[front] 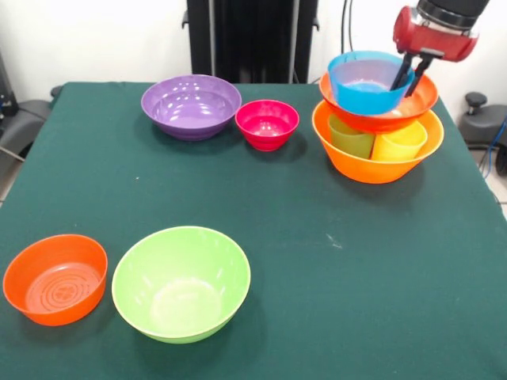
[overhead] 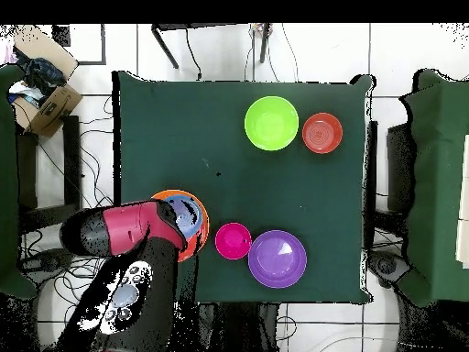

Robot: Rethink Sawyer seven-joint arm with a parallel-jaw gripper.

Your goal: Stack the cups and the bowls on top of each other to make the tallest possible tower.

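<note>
Jaws [front: 410,79] astride blue bowl [front: 363,81] rim

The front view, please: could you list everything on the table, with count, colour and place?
big orange bowl: one, far right, base of the tower
cups: two, green and yellow, inside that bowl
red-orange bowl: one, resting on the cups
blue bowl: one, topmost
purple bowl: one, far centre
pink bowl: one, beside the purple
lime green bowl: one, near left
small orange bowl: one, near left corner
claw: one, black, at the blue bowl's rim
</note>
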